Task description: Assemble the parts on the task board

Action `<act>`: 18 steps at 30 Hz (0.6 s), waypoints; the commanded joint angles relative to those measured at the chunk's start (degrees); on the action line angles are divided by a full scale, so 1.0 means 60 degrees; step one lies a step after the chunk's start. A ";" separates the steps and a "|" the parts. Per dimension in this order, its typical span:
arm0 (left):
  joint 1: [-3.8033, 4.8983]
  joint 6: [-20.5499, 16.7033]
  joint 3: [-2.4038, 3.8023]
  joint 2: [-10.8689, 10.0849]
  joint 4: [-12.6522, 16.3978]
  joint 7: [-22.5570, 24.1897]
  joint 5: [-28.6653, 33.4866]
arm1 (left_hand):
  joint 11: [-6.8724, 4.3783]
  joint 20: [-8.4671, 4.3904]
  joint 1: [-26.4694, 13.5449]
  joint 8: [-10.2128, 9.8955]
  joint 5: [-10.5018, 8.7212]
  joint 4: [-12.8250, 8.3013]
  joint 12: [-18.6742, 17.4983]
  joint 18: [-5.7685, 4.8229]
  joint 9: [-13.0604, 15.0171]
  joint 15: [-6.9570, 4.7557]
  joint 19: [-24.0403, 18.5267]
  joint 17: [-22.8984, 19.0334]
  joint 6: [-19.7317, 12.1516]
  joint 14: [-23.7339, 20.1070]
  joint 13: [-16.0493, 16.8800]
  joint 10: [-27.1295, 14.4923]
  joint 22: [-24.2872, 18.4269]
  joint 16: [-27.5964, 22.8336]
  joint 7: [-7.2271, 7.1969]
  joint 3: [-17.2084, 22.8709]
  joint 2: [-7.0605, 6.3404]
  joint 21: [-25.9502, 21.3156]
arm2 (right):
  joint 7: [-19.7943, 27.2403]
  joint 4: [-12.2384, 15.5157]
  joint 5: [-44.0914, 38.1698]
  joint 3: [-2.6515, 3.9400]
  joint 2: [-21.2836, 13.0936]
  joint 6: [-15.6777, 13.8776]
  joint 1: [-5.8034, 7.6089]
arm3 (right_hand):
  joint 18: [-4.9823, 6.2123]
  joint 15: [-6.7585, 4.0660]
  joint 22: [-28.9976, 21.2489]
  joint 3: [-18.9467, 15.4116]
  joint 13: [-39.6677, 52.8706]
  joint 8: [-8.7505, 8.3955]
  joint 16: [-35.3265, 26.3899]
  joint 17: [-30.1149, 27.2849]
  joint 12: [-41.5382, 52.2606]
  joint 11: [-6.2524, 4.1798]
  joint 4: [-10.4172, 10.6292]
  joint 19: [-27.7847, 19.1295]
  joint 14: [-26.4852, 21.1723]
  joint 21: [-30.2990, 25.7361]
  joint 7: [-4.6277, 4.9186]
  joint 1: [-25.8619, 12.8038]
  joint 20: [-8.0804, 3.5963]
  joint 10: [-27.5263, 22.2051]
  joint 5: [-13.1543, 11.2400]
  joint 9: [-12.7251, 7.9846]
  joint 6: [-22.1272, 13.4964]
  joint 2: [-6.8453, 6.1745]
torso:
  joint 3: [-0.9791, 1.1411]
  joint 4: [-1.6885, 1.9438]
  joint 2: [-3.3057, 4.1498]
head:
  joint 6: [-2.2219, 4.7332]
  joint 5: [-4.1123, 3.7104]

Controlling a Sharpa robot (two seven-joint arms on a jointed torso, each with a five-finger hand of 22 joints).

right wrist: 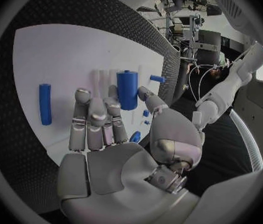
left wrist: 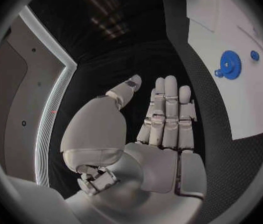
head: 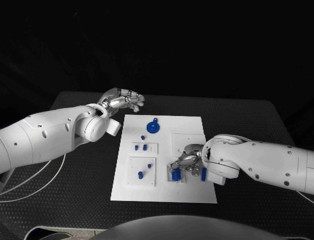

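The white task board [head: 164,192] lies in the middle of the table. My right hand [head: 188,164] hovers low over its near right part. A blue cylinder [right wrist: 127,88] lies on its side just beyond the fingertips, between the fingers [right wrist: 98,115] and the thumb; I cannot tell whether they press it. A blue peg [right wrist: 44,103] lies flat on the board [right wrist: 63,50] to the other side of the fingers. My left hand [head: 124,99] hangs past the board's far left corner, fingers bent and close together, holding nothing. A blue gear [head: 152,127] sits at the board's far end [left wrist: 230,64].
Several small blue parts [head: 140,147] sit in the board's left-hand plates, one further piece [head: 140,175] beyond them. A small blue knob [left wrist: 254,55] lies beside the gear. Black table [head: 70,190] surrounds the board. A white cable [head: 34,185] trails off the left arm.
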 commanded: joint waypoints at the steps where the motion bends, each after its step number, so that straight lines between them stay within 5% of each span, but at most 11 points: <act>1: 0.0015 0.0135 0.0006 0.0010 0.0034 0.0044 0.0045 | 0.0010 0.0016 -0.0109 0.0009 0.0004 0.0054 -0.0042 0.0170 -0.0013 0.0046 0.0054 0.0012 -0.0061 -0.0023 -0.0003 -0.0066 0.0011 -0.0046 -0.0002 0.0006 -0.0011 -0.0042 | 0.0056 -0.0045 -0.0082 -0.0007 0.0027 0.0085 -0.0023 | 0.0139 -0.0053 0.0131 0.0044 0.0001 -0.0009 0.0035 -0.0016 -0.0030 -0.0034 0.0017 0.0054 -0.0108 0.0053 -0.0009 -0.0116 -0.0002 0.0051 -0.0051 0.0016 0.0068 0.0014 | 0.0002 0.0004 0.0002 | -0.0020 0.0009; 18: 0.0019 0.0165 0.0006 0.0007 0.0043 0.0011 0.0045 | 0.0012 0.0021 -0.0115 0.0006 0.0001 0.0063 -0.0044 0.0170 -0.0018 0.0051 0.0050 0.0021 -0.0078 -0.0028 -0.0002 -0.0070 0.0018 -0.0059 0.0003 0.0007 -0.0021 -0.0053 | -0.0007 -0.0170 -0.0051 -0.0008 0.0099 0.0335 -0.0079 | 0.0139 -0.0049 0.0128 0.0051 -0.0011 -0.0035 0.0045 -0.0046 -0.0066 -0.0028 0.0015 0.0033 -0.0132 0.0049 -0.0001 -0.0170 0.0000 0.0015 -0.0112 0.0022 0.0039 -0.0046 | -0.0004 0.0001 -0.0003 | -0.0073 0.0038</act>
